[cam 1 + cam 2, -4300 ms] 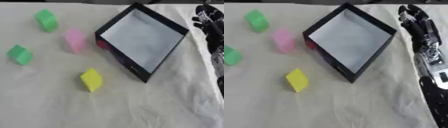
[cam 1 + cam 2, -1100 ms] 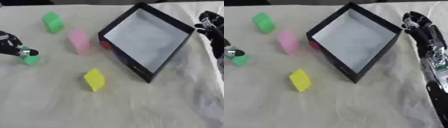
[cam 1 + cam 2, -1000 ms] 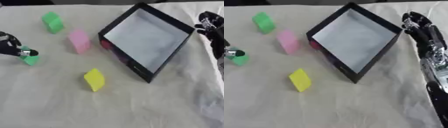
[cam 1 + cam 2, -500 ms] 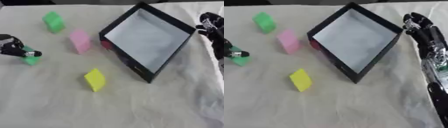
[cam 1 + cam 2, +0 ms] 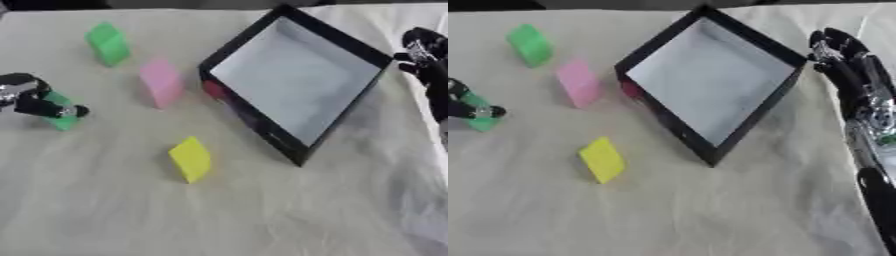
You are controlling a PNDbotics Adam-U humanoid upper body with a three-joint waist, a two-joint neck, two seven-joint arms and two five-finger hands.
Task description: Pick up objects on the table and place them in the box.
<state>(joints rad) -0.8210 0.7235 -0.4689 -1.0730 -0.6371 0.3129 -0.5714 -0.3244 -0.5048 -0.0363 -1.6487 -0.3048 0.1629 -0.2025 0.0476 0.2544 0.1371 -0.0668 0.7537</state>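
A black box [image 5: 255,126] with a white floor stands askew at the upper middle. Left of it lie a pink block [image 5: 161,83], a green block [image 5: 108,44] at the far left back, and a yellow block [image 5: 191,159] nearer me. A second green block [image 5: 61,112] sits at the left edge on the cloth. My left hand [image 5: 24,96] comes in from the left with its fingers curled over this block. My right hand [image 5: 866,97] rests at the right edge beside the box, fingers up and relaxed, holding nothing.
A cream cloth [image 5: 262,210] with soft folds covers the whole table. A small red patch [image 5: 215,90] shows against the box's outer left wall. Wide bare cloth lies in front of the box and the yellow block.
My left hand has come in from the left edge and begun to close on the nearer green block, which has barely shifted. The right hand has stayed put.
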